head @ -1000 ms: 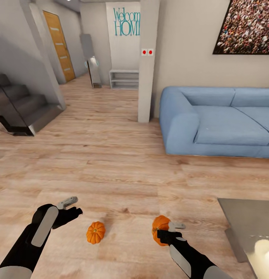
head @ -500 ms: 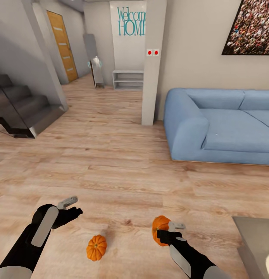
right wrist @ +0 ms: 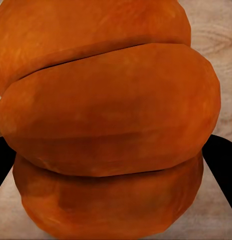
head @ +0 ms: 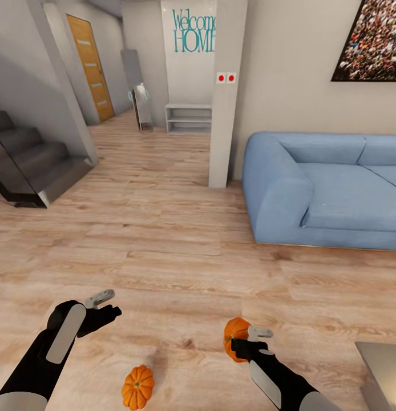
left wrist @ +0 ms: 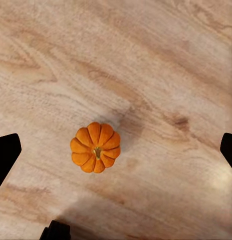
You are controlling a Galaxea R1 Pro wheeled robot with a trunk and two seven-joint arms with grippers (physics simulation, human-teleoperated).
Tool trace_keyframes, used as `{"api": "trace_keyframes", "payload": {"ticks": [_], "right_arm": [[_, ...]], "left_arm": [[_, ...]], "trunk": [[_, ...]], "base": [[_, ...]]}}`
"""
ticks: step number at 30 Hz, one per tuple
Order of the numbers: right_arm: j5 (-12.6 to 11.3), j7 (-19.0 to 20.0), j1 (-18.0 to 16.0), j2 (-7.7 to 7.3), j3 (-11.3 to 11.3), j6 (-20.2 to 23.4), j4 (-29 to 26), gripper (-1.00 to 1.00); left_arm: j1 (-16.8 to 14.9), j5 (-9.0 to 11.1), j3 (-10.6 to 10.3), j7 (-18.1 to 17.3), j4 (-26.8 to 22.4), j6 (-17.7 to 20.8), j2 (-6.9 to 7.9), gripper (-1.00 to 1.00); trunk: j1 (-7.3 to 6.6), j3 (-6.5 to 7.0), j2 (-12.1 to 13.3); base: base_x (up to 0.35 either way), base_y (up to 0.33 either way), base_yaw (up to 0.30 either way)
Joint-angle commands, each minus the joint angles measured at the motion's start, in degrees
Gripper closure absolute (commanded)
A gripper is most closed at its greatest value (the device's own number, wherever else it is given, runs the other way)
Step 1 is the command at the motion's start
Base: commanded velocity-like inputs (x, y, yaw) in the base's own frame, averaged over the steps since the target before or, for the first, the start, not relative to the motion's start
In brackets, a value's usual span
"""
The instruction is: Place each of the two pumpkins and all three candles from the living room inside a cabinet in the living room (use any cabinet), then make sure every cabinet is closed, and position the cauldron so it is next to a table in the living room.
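My right gripper (head: 247,338) is shut on an orange ribbed pumpkin (head: 234,335) and holds it above the wood floor. The right wrist view shows this pumpkin (right wrist: 108,120) very close, with dark fingers (right wrist: 223,162) against its sides. A second pumpkin (head: 137,387) lies on the floor at the near edge of the head view, between my two arms. My left gripper (head: 106,304) hovers open, up and to the left of it. In the left wrist view that pumpkin (left wrist: 95,147) sits stem-up on the floor, between and below the spread fingertips (left wrist: 6,152). The cabinet, candles and cauldron are out of view.
A blue sofa (head: 329,188) stands at the right against the wall. A white pillar (head: 225,97) rises beside it. Dark stairs (head: 32,165) are at the left. The corner of a grey table (head: 386,365) is at the near right. A hallway with a low shelf (head: 188,118) leads back.
The camera has moved: the floor pumpkin sits lower in the picture, and the sofa and table have slid right. Both arms keep their pose, the right still holding its pumpkin.
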Motion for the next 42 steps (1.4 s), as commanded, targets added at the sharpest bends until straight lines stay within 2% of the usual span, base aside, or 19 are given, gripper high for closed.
{"api": "trace_keyframes", "payload": {"ticks": [1,23,32,36,42], "right_arm": [[-0.3,-0.5,-0.1,-0.08,0.5,0.2,-0.2,1.00],[-0.3,-0.5,-0.1,-0.09,0.5,0.2,-0.3,1.00],[-0.3,-0.5,-0.1,-0.22,0.4,0.2,-0.5,1.00],[-0.3,-0.5,-0.1,-0.26,0.5,-0.6,-1.2,1.00],[-0.3,-0.4,-0.1,-0.22,0.6,-1.5,-9.4,1.00]], "left_arm": [[0.0,0.6,0.0,0.5,0.0,0.1,0.00,-1.00],[0.0,0.6,-0.1,0.5,-0.1,-0.2,0.11,-1.00],[0.0,0.7,-0.1,0.5,0.1,-0.4,0.07,-1.00],[-0.1,0.6,0.0,0.2,1.7,-0.6,0.48,-1.00],[-0.1,0.3,0.1,-0.1,2.9,-0.9,1.12,-1.00]], "trunk": [[0.00,-0.05,0.0],[0.00,-0.05,0.0],[1.98,-1.66,-3.6],[2.85,-2.38,-5.2],[4.17,-3.46,-7.6]], "base": [[0.054,0.000,0.000],[0.076,0.000,0.000],[0.000,0.000,0.000],[0.000,0.000,0.000],[0.000,0.000,0.000]]}}
